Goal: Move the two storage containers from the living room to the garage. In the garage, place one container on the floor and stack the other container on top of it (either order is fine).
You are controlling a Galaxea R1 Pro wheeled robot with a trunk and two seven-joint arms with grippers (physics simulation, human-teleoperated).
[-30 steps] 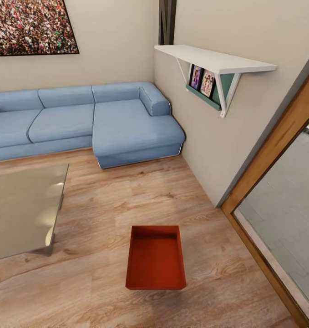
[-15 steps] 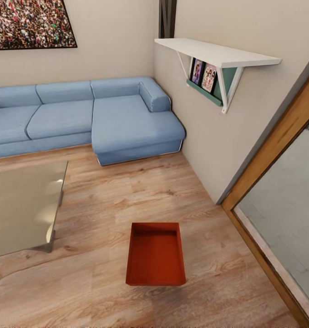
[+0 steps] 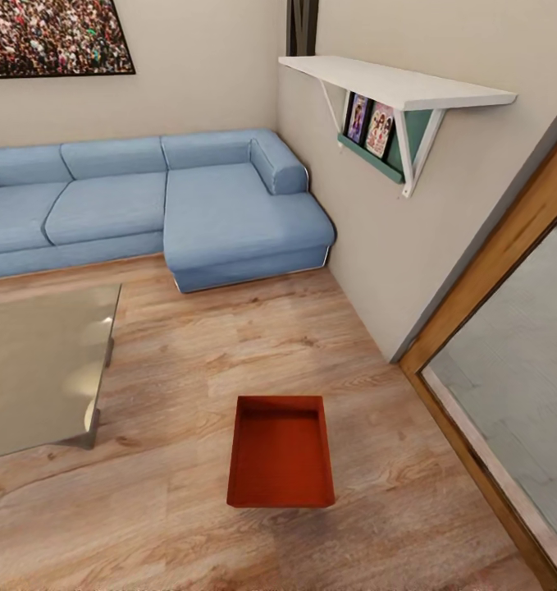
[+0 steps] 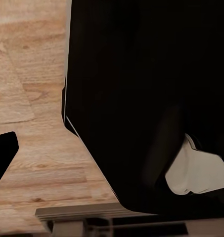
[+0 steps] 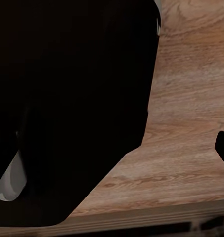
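Both wrist views faced down at light wood planks beside a dark robot body; whether either tool was spread or pressed together could not be told. One orange-red storage container [image 3: 280, 453] sat open-topped and empty on the living room floor [image 3: 188, 509], between the glass table [image 3: 40, 369] and the doorway [image 3: 508, 394], well apart from the blue sofa [image 3: 147, 205].

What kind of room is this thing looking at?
It looks like a living room: a blue sectional sofa in the corner, a low glass table on light wood plank flooring, and a wall shelf. An orange-red storage container sits on the planks.
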